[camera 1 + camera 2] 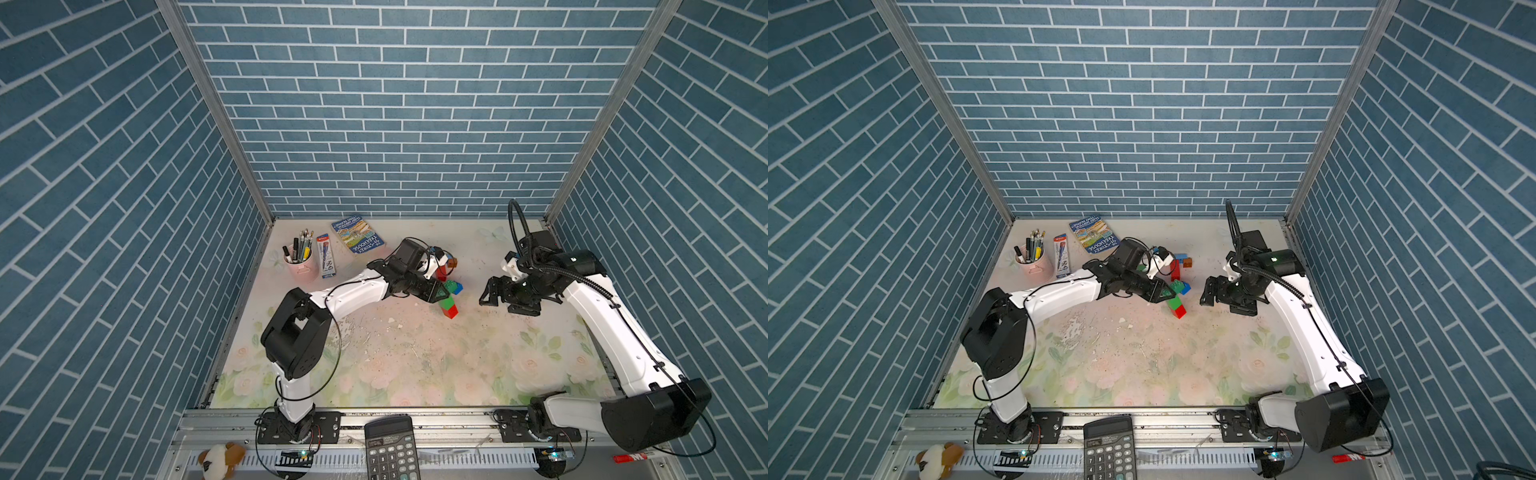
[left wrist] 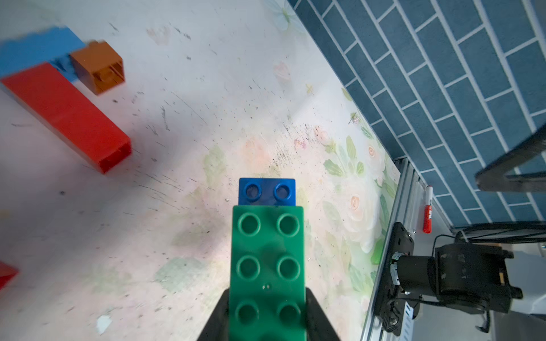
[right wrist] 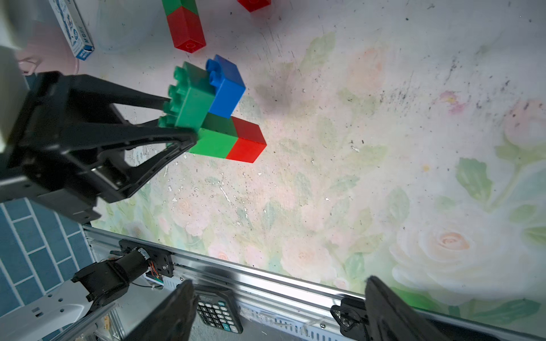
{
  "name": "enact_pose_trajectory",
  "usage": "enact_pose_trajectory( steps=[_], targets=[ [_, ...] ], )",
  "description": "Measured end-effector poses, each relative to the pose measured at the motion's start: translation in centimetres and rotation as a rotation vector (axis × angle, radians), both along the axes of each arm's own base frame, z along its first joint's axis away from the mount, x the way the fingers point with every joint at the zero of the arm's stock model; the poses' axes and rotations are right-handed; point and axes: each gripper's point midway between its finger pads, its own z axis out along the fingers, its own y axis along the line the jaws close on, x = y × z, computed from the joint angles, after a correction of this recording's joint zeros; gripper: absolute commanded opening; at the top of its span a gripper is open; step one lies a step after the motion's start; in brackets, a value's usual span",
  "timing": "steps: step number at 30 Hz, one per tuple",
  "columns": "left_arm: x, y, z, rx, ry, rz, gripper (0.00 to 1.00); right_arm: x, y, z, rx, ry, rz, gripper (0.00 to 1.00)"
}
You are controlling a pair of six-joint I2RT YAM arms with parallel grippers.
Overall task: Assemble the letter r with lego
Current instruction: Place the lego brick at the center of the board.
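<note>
Left gripper (image 1: 441, 293): clamped on the green oblong brick (image 2: 269, 265), which is held clear of the table with a blue brick (image 2: 267, 192) joined at its far end. Right gripper (image 1: 489, 293): jaws wide apart, empty.

Reference: book (image 1: 358, 235), cover reading "TREEHOUSE". The remaining lego lies near the book, to its right and nearer the robot:
- green-and-red stack (image 1: 449, 308)
- red oblong (image 1: 441, 272)
- brown brick (image 1: 452, 262)

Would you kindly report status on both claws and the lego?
Left claw shut on green brick, blue brick attached. Right claw open, empty. A green-red stack is joined on too.

High top views look down; wrist views skim the table (image 2: 206, 88).
</note>
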Motion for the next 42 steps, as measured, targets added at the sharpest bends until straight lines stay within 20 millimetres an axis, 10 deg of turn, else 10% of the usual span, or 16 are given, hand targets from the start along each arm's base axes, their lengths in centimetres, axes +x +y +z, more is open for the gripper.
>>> enact_pose_trajectory(
  steps=[23, 42],
  targets=[
    [0.7, -2.0, -5.7, -0.176, 0.211, 0.283, 0.37, -2.3, -1.3, -2.9, -0.058, 0.067, 0.032, 0.89],
    [-0.5, 0.0, -7.8, -0.128, 0.208, 0.334, 0.75, -0.1, 0.0, -4.1, -0.024, 0.090, 0.046, 0.90]
  ],
)
